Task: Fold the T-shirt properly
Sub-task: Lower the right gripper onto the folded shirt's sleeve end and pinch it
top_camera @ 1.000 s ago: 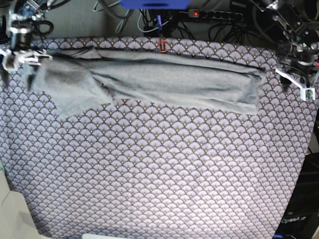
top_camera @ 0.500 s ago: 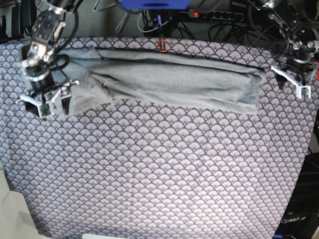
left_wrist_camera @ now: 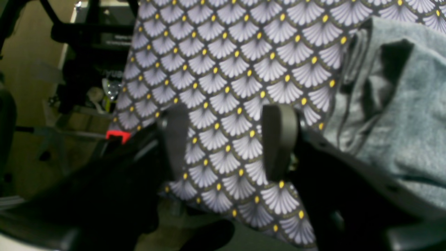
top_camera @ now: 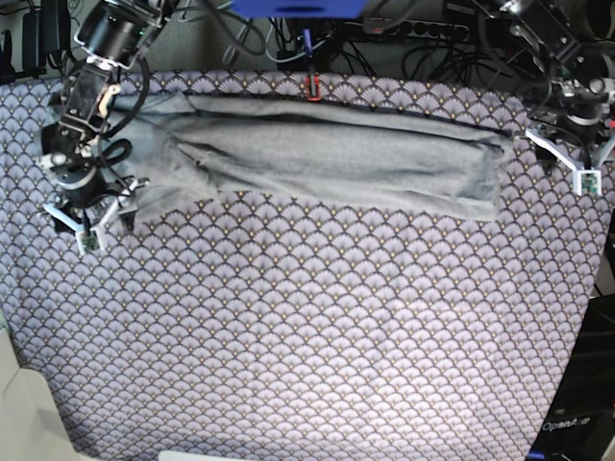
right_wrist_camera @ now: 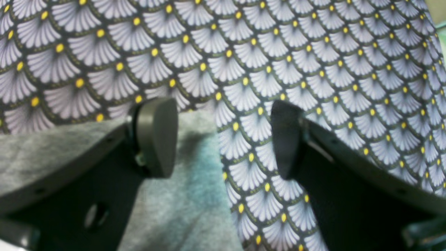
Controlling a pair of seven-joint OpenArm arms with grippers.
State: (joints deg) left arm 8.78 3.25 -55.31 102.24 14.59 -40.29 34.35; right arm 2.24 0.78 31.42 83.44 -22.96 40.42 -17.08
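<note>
The table [top_camera: 307, 336] is covered edge to edge by a purple scallop-patterned cloth [top_camera: 317, 365], and from the middle of the base view down to 6 o'clock that cloth lies bare, the widest open room in the scene. The far edge at 12 o'clock is crowded with cables and a red clip [top_camera: 313, 88]. At 3 o'clock the cloth drops off the table's side just beyond the left gripper [top_camera: 577, 158].

The T-shirt [top_camera: 327, 158] lies along the far edge as a long, narrow band running from 10 o'clock to 2 o'clock, plain light heather-grey knit, no print. Its 2 o'clock end is squared and layered; its 10 o'clock end flares into a broader flap with soft creases.

The right gripper [top_camera: 88, 213] sits at 9 o'clock over the corner of that flap. In its wrist view its fingers [right_wrist_camera: 156, 136] stand wide apart, one over grey fabric, the other over bare cloth, gripping nothing.

The left gripper's fingers [left_wrist_camera: 278, 139] are also spread, with only patterned cloth between them; the shirt's layered end lies just beside them at 3 o'clock in that view, not touched.
</note>
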